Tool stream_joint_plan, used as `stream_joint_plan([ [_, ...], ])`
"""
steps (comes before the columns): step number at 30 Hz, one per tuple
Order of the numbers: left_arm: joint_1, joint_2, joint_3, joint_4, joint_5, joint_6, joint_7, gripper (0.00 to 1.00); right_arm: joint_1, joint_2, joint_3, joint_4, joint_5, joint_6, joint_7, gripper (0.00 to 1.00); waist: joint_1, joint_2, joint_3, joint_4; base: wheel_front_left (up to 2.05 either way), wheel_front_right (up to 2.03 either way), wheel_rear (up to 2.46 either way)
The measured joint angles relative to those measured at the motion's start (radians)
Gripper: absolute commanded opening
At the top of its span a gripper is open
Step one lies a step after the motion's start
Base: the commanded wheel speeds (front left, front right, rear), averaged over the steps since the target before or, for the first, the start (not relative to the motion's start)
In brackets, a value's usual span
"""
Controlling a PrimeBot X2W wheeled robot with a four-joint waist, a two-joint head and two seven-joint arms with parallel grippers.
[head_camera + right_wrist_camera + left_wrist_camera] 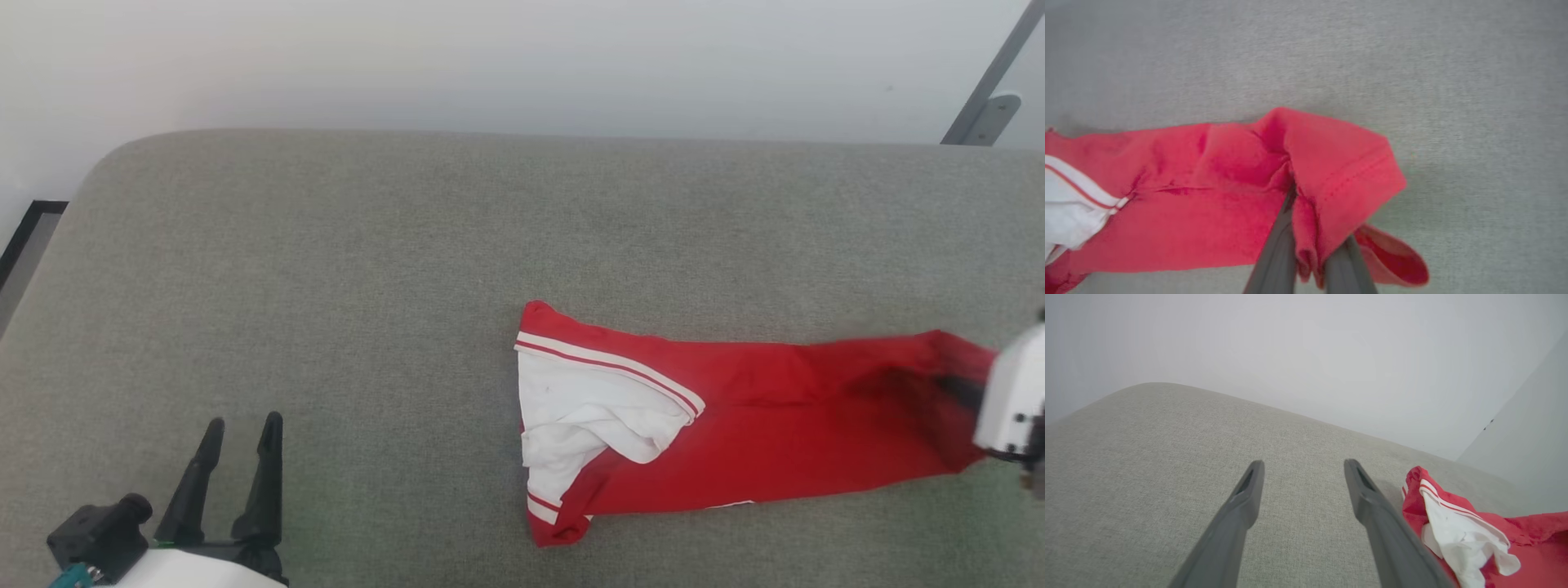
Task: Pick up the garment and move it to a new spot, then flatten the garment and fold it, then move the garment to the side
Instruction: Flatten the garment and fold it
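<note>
Garment (pixel 759 425) in right hand (pixel 1308 228), left hand (pixel 243 425) splayed

Grey woven-fabric padded surface (pixel 326 286) with a rounded far-left corner. One item lies directly on it, right of centre: a crumpled red jersey garment (pixel 775 416), drawn out lengthwise, its white red-striped sleeve bunched at the left end.

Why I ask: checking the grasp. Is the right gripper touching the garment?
Touching. Right wrist view: the right gripper is pinched shut on a fold of the garment.
</note>
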Motion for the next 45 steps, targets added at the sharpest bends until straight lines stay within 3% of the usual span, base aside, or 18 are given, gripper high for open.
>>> stream_joint_plan([
  [7, 0.008, 0.003, 0.006, -0.003, 0.0, 0.0, 0.0, 1.0, 0.052, 0.085, 0.075, -0.269, 0.063, 0.0, 0.146, 0.0, 0.0, 0.0, -0.006, 0.005, 0.0, 0.0, 0.0],
  [13, 0.004, 0.005, -0.021, 0.001, 0.0, 0.0, 0.0, 1.0, 0.043, 0.145, 0.194, -0.356, 0.06, 0.0, 0.184, 0.0, 0.0, 0.0, -0.01, 0.035, 0.0, 0.0, 0.0],
  [19, -0.018, 0.005, -0.056, 0.016, -0.001, 0.0, 0.0, 1.0, -0.004, 0.197, 0.326, -0.312, 0.07, 0.0, 0.16, 0.0, 0.0, 0.0, -0.016, 0.081, 0.0, 0.0, 0.0],
  [30, -0.034, 0.012, -0.092, 0.04, -0.002, 0.0, 0.0, 1.0, -0.101, 0.24, 0.5, -0.101, 0.092, 0.0, 0.03, 0.0, 0.0, 0.0, -0.042, 0.145, 0.0, 0.0, 0.0],
  [31, -0.034, 0.012, -0.093, 0.04, -0.002, 0.0, 0.0, 1.0, -0.109, 0.241, 0.509, -0.079, 0.099, 0.0, 0.015, 0.11, 0.0, 0.0, -0.044, 0.148, 0.0, 0.0, 0.0],
  [33, -0.034, 0.013, -0.093, 0.042, -0.002, 0.0, 0.0, 1.0, -0.126, 0.242, 0.526, -0.041, 0.109, 0.0, -0.013, 0.47, 0.0, 0.0, -0.048, 0.151, 0.0, 0.0, 0.0],
  [34, -0.034, 0.013, -0.093, 0.042, -0.003, 0.0, 0.0, 1.0, -0.135, 0.241, 0.539, -0.026, 0.109, 0.0, -0.025, 1.0, 0.0, 0.0, -0.05, 0.151, 0.0, 0.0, 0.0],
  [45, -0.03, 0.023, -0.075, 0.043, -0.005, 0.0, 0.0, 1.0, -0.192, 0.208, 0.597, 0.001, 0.18, 0.0, -0.109, 1.0, 0.0, 0.0, -0.056, 0.118, 0.0, 0.0, 0.0],
])
